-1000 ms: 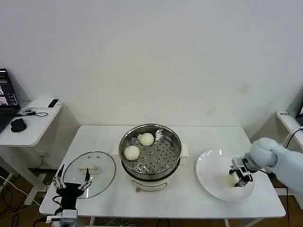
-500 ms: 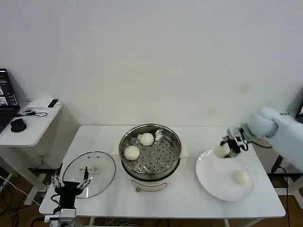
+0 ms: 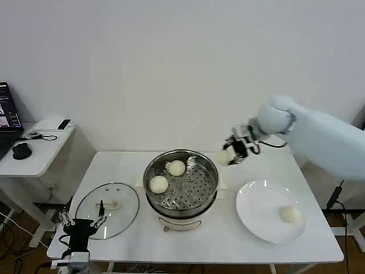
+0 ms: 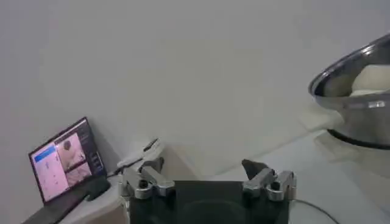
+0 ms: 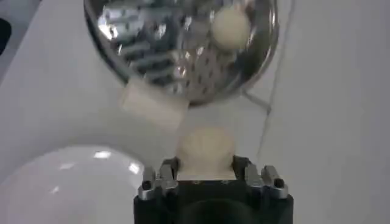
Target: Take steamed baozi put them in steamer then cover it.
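Note:
My right gripper (image 3: 230, 154) is shut on a cream-white baozi (image 3: 224, 157) and holds it in the air just right of the steamer's rim. The wrist view shows that baozi (image 5: 205, 149) clamped between the jaws of the right gripper (image 5: 205, 169), with the steamer (image 5: 183, 42) beyond. The steel steamer (image 3: 153, 171) stands mid-table, two baozi (image 3: 177, 168) (image 3: 158, 184) on its perforated tray. One more baozi (image 3: 290, 214) lies on the white plate (image 3: 256, 211). My left gripper (image 3: 84, 220) hangs open at the table's front left corner, near the glass lid (image 3: 122, 208).
The glass lid lies flat left of the steamer. A side table (image 3: 40, 154) with a laptop (image 3: 7, 123), mouse and cables stands at the far left. The steamer's cream handle (image 5: 152, 105) juts toward the plate.
My right gripper closed on a baozi on the plate, lifted it, and carried it left and up to beside the steamer's right rim. The left gripper barely moved.

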You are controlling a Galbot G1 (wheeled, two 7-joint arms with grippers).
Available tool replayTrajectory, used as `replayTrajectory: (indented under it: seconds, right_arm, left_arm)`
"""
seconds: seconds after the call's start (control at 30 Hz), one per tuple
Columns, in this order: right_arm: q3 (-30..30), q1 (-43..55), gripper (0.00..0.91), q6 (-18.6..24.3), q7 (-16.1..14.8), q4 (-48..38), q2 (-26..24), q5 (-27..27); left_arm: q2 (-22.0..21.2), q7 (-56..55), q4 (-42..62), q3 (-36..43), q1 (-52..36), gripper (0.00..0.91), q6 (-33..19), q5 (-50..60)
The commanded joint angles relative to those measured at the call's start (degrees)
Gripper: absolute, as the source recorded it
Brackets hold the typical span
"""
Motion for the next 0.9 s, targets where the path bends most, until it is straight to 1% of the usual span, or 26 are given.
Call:
replayTrajectory:
  seconds: [0.03, 0.13, 0.23, 0.3, 0.4, 0.5, 0.6, 0.63, 0.73, 0.83, 0.87, 0.9]
  right_arm:
    - [-6.3, 4.1, 0.605, 2.3, 3.2, -0.3, 13.6, 4.2]
    - [-7.8, 3.0, 0.605, 3.6, 2.9, -0.5, 16.1, 3.5]
    - [-9.7, 2.5, 0.605, 4.8, 2.8, -0.7, 16.9, 2.6]
    - [-11.1, 2.0, 0.605, 7.2, 2.7, -1.1, 17.6, 0.5]
    - [-11.8, 1.3, 0.605, 9.0, 2.0, -1.3, 18.1, -0.5]
    - [-12.0, 0.9, 0.605, 10.3, 0.7, -1.1, 18.1, -1.8]
    - [-12.4, 1.0, 0.605, 11.5, -1.5, -0.6, 17.6, -4.4]
    - [-12.5, 1.1, 0.605, 11.7, -1.9, -0.5, 17.4, -4.5]
    - [-12.8, 1.3, 0.605, 13.1, -2.3, 0.2, 16.5, -4.3]
    - [-13.1, 1.1, 0.615, 15.0, -2.6, 0.9, 15.9, -5.2]
    - [-13.2, 1.1, 0.605, 15.1, -2.7, 1.0, 15.8, -5.3]
    - [-13.2, 1.0, 0.615, 15.2, -2.8, 1.1, 15.6, -5.3]
  left_arm:
    - [-0.1, 0.0, -0.3, -0.3, 0.2, 0.907, 0.0, 0.0]
    - [-0.2, 0.0, -0.4, -1.1, 0.4, 0.907, -0.1, -0.2]
    - [-0.2, 0.0, -0.6, -1.8, 0.7, 0.907, -0.1, -0.4]
    - [-0.2, 0.0, -0.5, -2.0, 0.7, 0.907, -0.2, -0.5]
    - [-0.4, -0.1, -0.5, -2.1, 0.8, 0.907, -0.2, -0.4]
    - [-0.5, -0.1, -0.8, -2.0, 0.9, 0.907, -0.1, -0.3]
    - [-0.5, -0.1, -1.1, -2.2, 1.0, 0.907, -0.1, -0.4]
    - [-0.5, -0.1, -1.1, -2.3, 1.0, 0.907, -0.1, -0.4]
    - [-0.5, -0.1, -0.9, -2.5, 1.1, 0.907, -0.2, -0.5]
    - [-0.5, -0.1, -0.6, -2.4, 1.1, 0.907, -0.3, -0.5]
    - [-0.6, -0.2, -0.6, -2.4, 1.1, 0.907, -0.4, -0.5]
    - [-0.6, -0.2, -0.6, -2.4, 1.1, 0.907, -0.4, -0.5]
